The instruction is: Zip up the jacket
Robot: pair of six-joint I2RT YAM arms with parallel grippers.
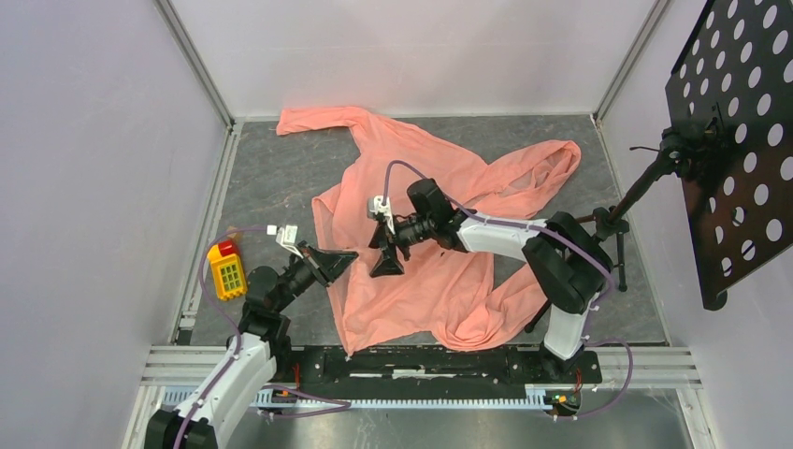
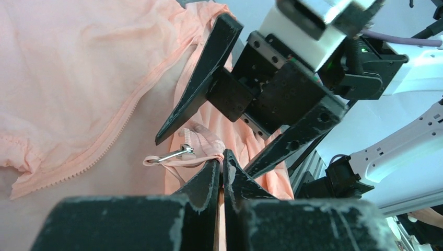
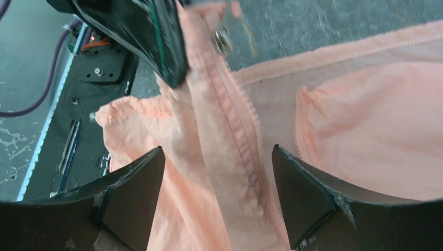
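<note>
with your left gripper pinching the thin salmon-pink fabric jacket beside its small silver zipper pull, centre your spread right gripper on that pull.

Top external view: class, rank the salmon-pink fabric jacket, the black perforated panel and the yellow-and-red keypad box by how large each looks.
1. salmon-pink fabric jacket: largest.
2. black perforated panel: second, though it is cropped by the frame and raised nearer the camera, so this is less sure.
3. yellow-and-red keypad box: clearly smallest.
</note>
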